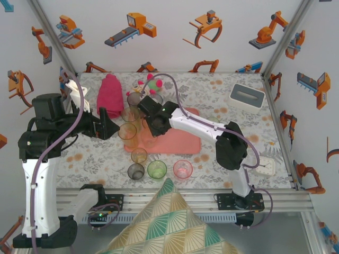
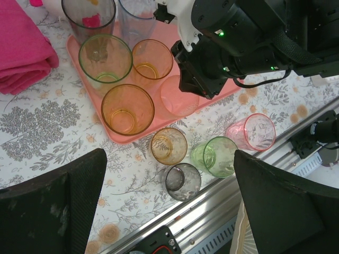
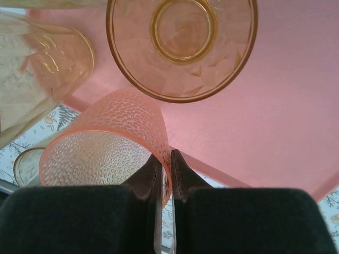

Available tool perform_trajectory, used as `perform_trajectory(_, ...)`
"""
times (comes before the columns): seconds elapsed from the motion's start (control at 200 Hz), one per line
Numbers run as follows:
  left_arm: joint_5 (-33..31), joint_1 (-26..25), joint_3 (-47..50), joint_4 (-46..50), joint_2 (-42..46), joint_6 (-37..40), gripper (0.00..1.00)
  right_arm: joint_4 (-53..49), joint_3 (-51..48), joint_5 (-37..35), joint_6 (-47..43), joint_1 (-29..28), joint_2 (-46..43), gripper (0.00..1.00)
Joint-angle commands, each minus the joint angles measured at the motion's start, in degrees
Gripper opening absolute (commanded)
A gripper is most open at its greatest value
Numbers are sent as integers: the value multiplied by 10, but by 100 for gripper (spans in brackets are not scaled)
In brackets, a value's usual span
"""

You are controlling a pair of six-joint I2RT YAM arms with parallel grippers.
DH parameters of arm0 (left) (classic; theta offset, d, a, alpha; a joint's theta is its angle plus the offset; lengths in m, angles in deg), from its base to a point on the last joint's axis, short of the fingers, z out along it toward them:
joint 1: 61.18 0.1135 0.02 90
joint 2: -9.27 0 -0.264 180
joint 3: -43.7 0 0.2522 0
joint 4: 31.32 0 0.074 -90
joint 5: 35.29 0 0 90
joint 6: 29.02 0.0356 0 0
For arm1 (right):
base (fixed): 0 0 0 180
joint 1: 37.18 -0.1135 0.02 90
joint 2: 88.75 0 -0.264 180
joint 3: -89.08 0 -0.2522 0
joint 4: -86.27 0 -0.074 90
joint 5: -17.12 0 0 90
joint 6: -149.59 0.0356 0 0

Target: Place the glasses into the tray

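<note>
One dimpled pink glass [image 3: 106,143], rim tight in right pincer [image 3: 165,159], at tray [image 3: 265,106] edge; left pincer [image 2: 169,159] wide, empty.

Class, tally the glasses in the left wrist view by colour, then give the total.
Amber glasses: 3
Green glasses: 2
Pink glasses: 2
Grey glasses: 2
Bluish glasses: 1
Total: 10
</note>
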Motion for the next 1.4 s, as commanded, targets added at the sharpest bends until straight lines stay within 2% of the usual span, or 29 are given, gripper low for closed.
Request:
perform_trajectory(0.0,13,2,-5,3,3,-2,97,2,21,2,11,-4,7,9)
perform_trajectory(1.397,11,2,-5,1,6,-1,97,-27,55,-3,-1,-12,54,14)
